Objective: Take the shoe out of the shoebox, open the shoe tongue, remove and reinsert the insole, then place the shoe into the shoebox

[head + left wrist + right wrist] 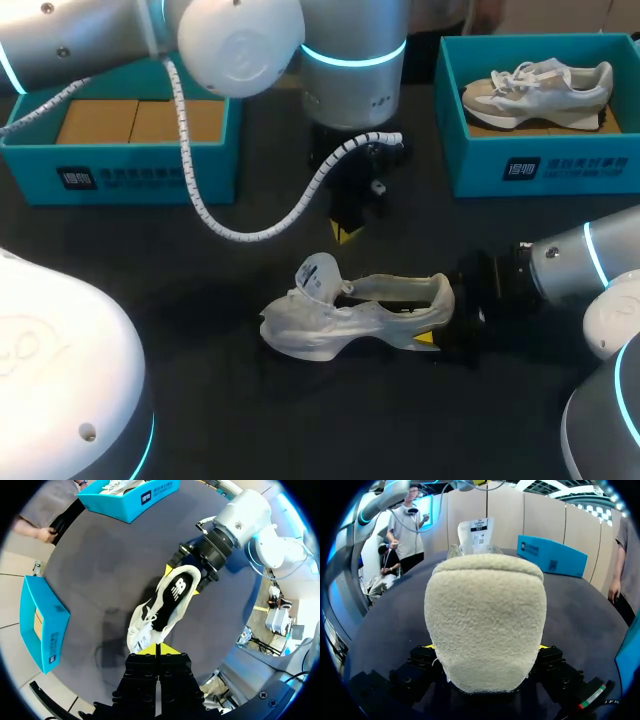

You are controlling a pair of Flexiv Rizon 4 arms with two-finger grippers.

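A white shoe (350, 310) sits upright in the middle of the dark table (200, 400), its tongue (318, 276) standing up and the dark insole (170, 602) showing inside. My right gripper (440, 322) is shut on the shoe's heel (485, 615), with a yellow tip on each side of it. Just behind and above the shoe hangs my left gripper (346, 234), pointing down, its fingers shut with nothing seen between them. In the left wrist view its tips (156, 650) stand right over the tongue.
A teal shoebox (130, 175) with brown cardboard inside stands at the back left. Another teal shoebox (545, 165) at the back right holds a second, beige and white shoe (540, 88). A white ribbed cable (250, 232) droops from my left arm over the table.
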